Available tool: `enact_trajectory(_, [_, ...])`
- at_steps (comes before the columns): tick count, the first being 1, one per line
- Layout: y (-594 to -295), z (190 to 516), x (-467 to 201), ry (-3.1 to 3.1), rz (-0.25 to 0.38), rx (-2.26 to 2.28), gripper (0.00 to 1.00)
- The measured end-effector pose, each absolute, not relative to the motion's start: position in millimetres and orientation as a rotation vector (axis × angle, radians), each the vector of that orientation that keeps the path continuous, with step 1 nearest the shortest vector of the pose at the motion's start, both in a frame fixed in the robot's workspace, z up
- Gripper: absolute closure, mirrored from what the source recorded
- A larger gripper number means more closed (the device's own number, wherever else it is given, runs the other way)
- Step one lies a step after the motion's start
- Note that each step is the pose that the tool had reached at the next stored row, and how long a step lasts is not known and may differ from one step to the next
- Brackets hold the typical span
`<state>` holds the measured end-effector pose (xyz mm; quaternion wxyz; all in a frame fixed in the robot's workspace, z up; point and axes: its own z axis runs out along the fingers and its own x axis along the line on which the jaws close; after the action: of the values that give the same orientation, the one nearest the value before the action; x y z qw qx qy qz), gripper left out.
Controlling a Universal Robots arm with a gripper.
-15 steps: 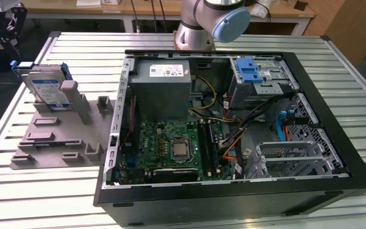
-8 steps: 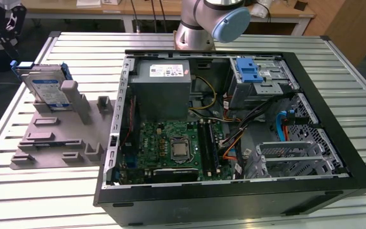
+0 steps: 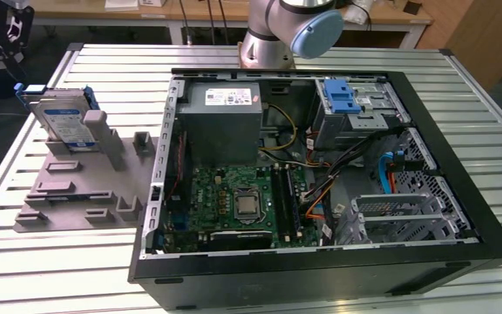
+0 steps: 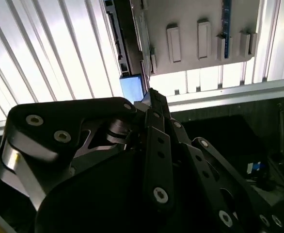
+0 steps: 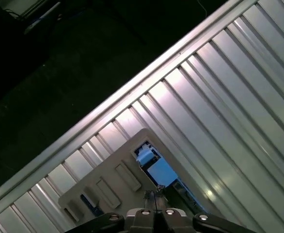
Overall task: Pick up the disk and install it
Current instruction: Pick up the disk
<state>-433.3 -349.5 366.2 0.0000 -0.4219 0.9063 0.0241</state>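
The disk (image 3: pixel 63 121) stands upright on its edge in a grey holder (image 3: pixel 76 196) on the slatted table, at the exterior view's left of the open computer case (image 3: pixel 321 261). It is silver with a white-and-blue label and a blue rail frame. In both wrist views I look down on the disk's top edge (image 5: pixel 154 167) (image 4: pixel 132 87) from well above. My gripper (image 5: pixel 156 196) (image 4: pixel 150 94) hangs high over the holder, close to the disk's top in the picture, shut with nothing between its fingers.
Inside the case are a grey power-supply box (image 3: pixel 225 124), a green motherboard (image 3: pixel 242 196), a blue latch on a metal cage (image 3: pixel 342 98) and a silver drive cage (image 3: pixel 399 216) with loose cables. The arm's base (image 3: pixel 282 26) stands behind the case. The table edge (image 5: pixel 132 92) runs near the holder.
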Motion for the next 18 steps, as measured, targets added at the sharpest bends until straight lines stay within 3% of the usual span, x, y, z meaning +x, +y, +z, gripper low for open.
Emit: enact_trajectory(18, [-349.5, 366.0, -433.3, 2.61, 0.075, -1.76, 0.89])
